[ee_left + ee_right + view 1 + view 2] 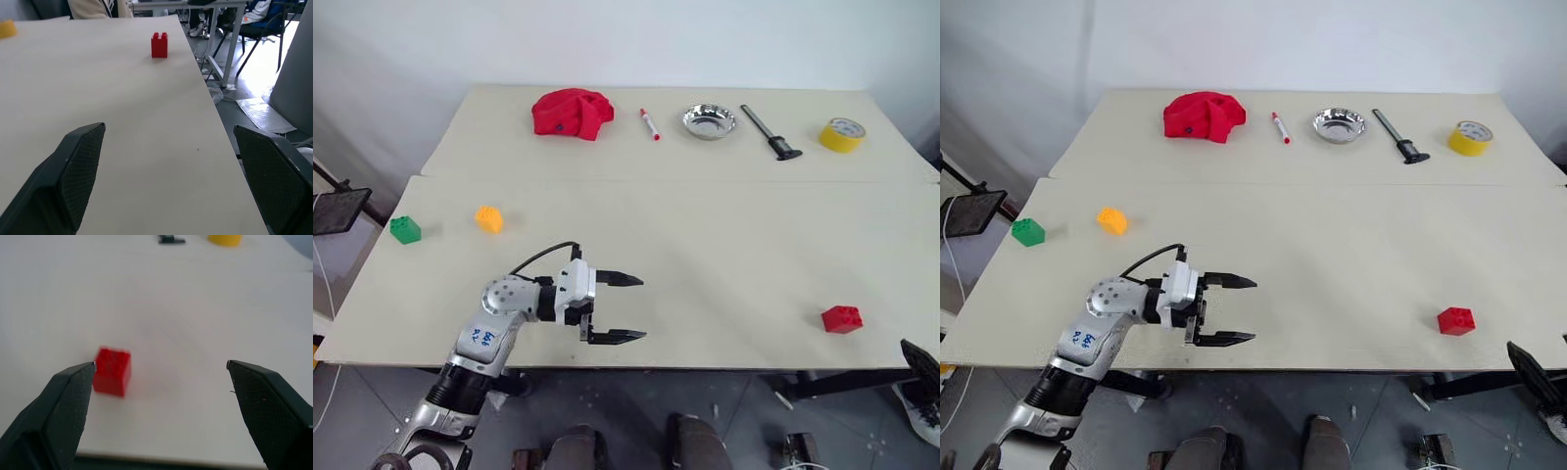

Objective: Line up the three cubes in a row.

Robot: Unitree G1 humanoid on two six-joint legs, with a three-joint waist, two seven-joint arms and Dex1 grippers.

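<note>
On the pale tabletop (pixel 724 264), the small green studded plastic block (pixel 405 229) and the orange-yellow studded block (pixel 488 218) sit near each other at the left edge, while the red studded block (pixel 842 319) lies well apart near the front right corner. The left gripper (pixel 623 308) hovers over the front edge, its two black fingers spread wide and empty, pointing toward the red block. Along the far side lie a crumpled red cloth (pixel 572 114), a red-capped marker (pixel 649 123), a shiny metal bowl (pixel 709 121), a black caliper-like tool (pixel 771 133) and a yellow tape roll (pixel 842 134).

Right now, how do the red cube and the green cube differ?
The red cube lies near the table's front right; the green cube sits at its left edge. The orange-yellow cube is close beside the green one, while the red one stands alone. Both are small studded blocks, untouched.
</note>
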